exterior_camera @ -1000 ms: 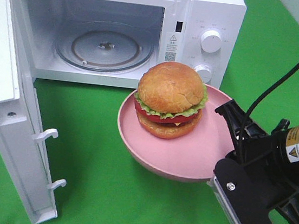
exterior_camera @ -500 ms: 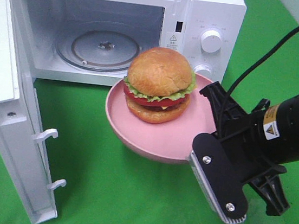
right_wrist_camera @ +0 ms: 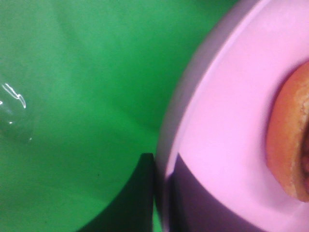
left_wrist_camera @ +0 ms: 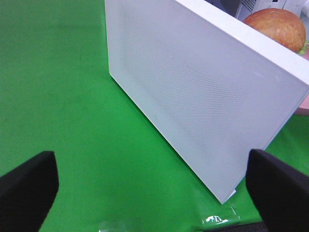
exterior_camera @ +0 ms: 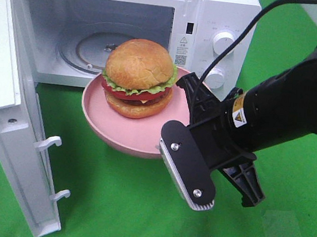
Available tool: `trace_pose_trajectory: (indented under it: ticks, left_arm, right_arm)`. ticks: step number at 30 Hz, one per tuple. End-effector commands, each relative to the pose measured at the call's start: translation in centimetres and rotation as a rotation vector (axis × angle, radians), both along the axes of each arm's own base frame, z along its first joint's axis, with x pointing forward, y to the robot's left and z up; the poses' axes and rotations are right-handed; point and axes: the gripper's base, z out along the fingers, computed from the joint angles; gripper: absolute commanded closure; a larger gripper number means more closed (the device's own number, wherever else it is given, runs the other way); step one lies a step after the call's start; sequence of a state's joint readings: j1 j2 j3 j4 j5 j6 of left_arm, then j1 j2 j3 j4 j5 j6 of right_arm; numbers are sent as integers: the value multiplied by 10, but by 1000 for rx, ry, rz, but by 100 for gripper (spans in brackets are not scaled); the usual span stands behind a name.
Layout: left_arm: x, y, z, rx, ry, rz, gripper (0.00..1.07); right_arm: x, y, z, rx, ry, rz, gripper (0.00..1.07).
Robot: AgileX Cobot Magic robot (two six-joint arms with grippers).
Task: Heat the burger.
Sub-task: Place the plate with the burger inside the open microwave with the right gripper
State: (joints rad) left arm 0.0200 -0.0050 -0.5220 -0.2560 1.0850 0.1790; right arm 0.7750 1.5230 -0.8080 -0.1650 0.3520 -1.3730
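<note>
The burger point(exterior_camera: 138, 77), golden bun over lettuce, tomato and patty, sits on a round pink plate point(exterior_camera: 97, 124). The plate hangs above the green cloth just in front of the microwave's open cavity point(exterior_camera: 99, 36). My right gripper point(exterior_camera: 175, 126) is shut on the plate's right rim. The right wrist view shows the same grip: my right gripper point(right_wrist_camera: 161, 193) pinches the plate's rim point(right_wrist_camera: 217, 111), with the bun's edge point(right_wrist_camera: 289, 145) beyond. My left gripper point(left_wrist_camera: 154, 193) is open beside the outer face of the microwave door point(left_wrist_camera: 193, 96). The burger's top point(left_wrist_camera: 277, 26) peeks over the door.
The white microwave point(exterior_camera: 229, 11) stands at the back, its door point(exterior_camera: 9, 106) swung open to the left, with two latch hooks point(exterior_camera: 51, 140). A glass turntable point(exterior_camera: 89, 49) lies inside. Two knobs point(exterior_camera: 224, 43) are on the right panel. Green cloth point(exterior_camera: 113, 205) covers the table.
My right gripper has carried the plate with the burger leftward and back, from the right of the microwave's front to just before the open cavity. The left gripper has stayed open.
</note>
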Motion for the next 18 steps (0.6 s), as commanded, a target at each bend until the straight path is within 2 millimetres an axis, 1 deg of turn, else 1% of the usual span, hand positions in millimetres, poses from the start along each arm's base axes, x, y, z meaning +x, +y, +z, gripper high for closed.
trace_pose_trajectory:
  ticks: [1, 2, 6, 12, 15, 17, 18]
  left_arm:
    - [-3, -1, 1, -7, -28, -1, 9]
    - [-3, -1, 1, -7, -28, -1, 9]
    - [-3, -1, 1, -7, -28, -1, 9]
    - [-3, 0, 1, -6, -28, 0, 9]
    - [-3, 0, 1, -5, -28, 1, 9]
    - [-3, 0, 1, -3, -28, 2, 9]
    - [-3, 0, 1, -3, -28, 2, 9]
  right_arm:
    - [9, 17, 11, 69, -52, 13, 107]
    - [9, 17, 11, 69, -52, 13, 107]
    - [21, 29, 11, 76, -49, 2, 107]
    - [31, 39, 11, 69, -42, -4, 107]
    - [33, 41, 11, 69, -43, -4, 107]
    - [40, 48, 10, 50, -28, -10, 107]
    - [40, 48, 10, 50, -28, -10, 107]
